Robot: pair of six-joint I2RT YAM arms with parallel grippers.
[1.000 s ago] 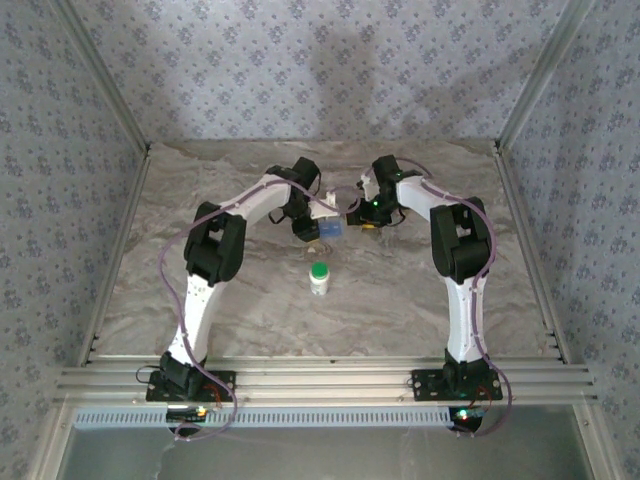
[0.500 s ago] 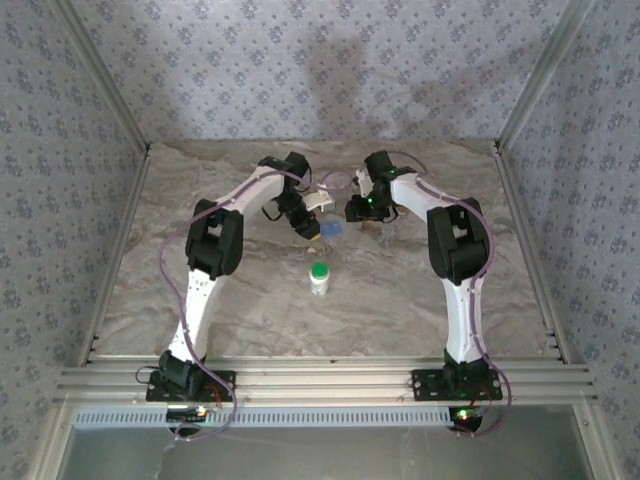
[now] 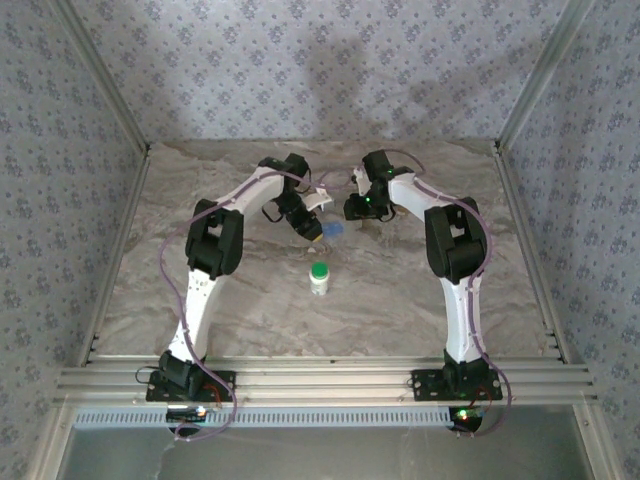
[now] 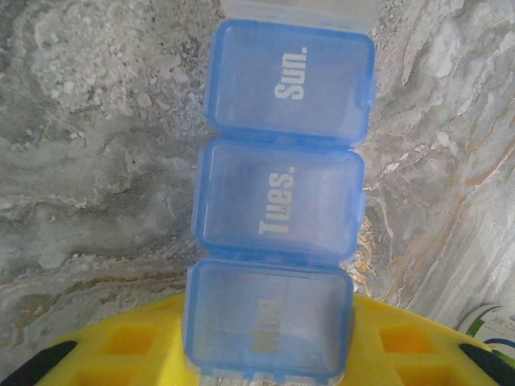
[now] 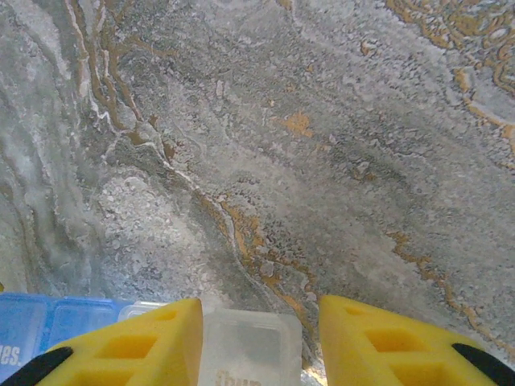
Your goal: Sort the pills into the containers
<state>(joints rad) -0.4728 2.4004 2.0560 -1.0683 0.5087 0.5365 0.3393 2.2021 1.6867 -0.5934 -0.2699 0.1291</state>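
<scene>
Left hand [image 4: 261,358] and right hand [image 5: 259,342] flank one pill organizer [image 4: 278,201], grips unclear; three blue lids [image 4: 290,80] show.

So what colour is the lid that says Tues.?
See-through blue. That lid of the pill box shows best in the left wrist view.
</scene>
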